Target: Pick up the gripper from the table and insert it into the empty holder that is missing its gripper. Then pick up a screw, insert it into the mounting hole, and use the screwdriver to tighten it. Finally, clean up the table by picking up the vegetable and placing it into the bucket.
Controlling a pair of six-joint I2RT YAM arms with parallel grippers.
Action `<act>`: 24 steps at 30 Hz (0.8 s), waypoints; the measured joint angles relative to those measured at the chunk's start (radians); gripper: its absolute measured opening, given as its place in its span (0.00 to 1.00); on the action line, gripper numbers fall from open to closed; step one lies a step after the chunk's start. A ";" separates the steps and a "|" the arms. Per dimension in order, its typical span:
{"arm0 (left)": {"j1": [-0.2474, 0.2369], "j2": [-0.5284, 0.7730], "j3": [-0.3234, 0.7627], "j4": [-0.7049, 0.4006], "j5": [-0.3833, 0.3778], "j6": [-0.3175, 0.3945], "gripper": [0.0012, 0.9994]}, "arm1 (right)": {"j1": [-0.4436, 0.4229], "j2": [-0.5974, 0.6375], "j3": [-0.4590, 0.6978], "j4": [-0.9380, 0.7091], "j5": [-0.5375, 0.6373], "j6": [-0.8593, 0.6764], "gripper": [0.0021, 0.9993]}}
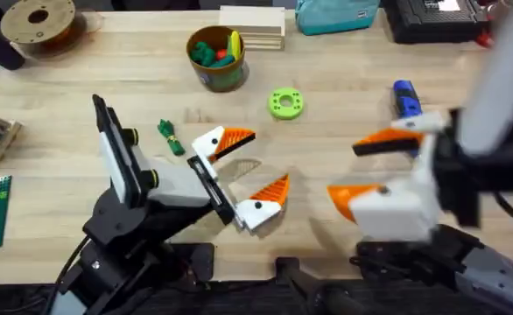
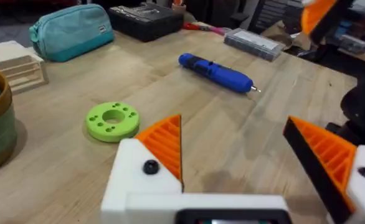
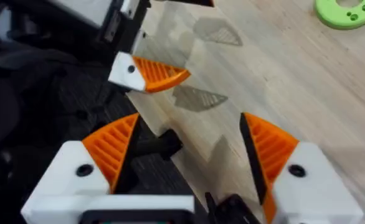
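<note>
Overhead: the right gripper (image 1: 375,171) looms blurred, partly hiding the blue screwdriver (image 1: 404,98) beyond it; its fingers are spread wide, empty. The left gripper (image 1: 248,171) is spread too, empty.

Left wrist: the screwdriver (image 2: 217,72) lies on the bench (image 2: 232,137), far beyond the fingers (image 2: 164,143).

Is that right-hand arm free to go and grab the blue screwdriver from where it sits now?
Probably yes. The right pincer hangs open and empty, and the screwdriver lies by itself on bare wood just beyond it. The green ring sits well off to the side, so nothing seems to be in the way.
</note>
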 joint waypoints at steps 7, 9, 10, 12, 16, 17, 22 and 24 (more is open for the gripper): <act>0.000 0.000 0.000 0.031 0.002 0.001 0.86 | -0.004 -0.170 -0.053 -0.010 -0.032 -0.013 0.95; 0.000 0.000 0.000 0.031 0.003 -0.001 0.74 | -0.004 -0.177 -0.055 -0.024 -0.036 -0.024 0.95; 0.000 0.000 0.000 0.031 0.004 0.001 0.62 | -0.004 -0.177 -0.057 -0.029 -0.038 -0.031 0.95; 0.000 0.000 0.000 0.031 0.003 0.001 0.32 | -0.004 -0.175 -0.062 -0.030 -0.039 -0.043 0.95; 0.000 0.000 0.000 0.029 0.003 0.007 0.01 | -0.005 -0.170 -0.063 -0.028 -0.039 -0.053 0.95; 0.000 0.000 0.000 0.026 0.003 0.007 0.00 | -0.005 -0.168 -0.063 -0.027 -0.039 -0.054 0.95; 0.000 0.000 0.000 -0.005 -0.001 0.008 0.00 | -0.005 -0.145 -0.063 -0.026 -0.035 -0.060 0.96; 0.000 0.000 0.000 -0.005 -0.001 0.008 0.00 | -0.005 -0.135 -0.063 -0.018 -0.030 -0.065 0.99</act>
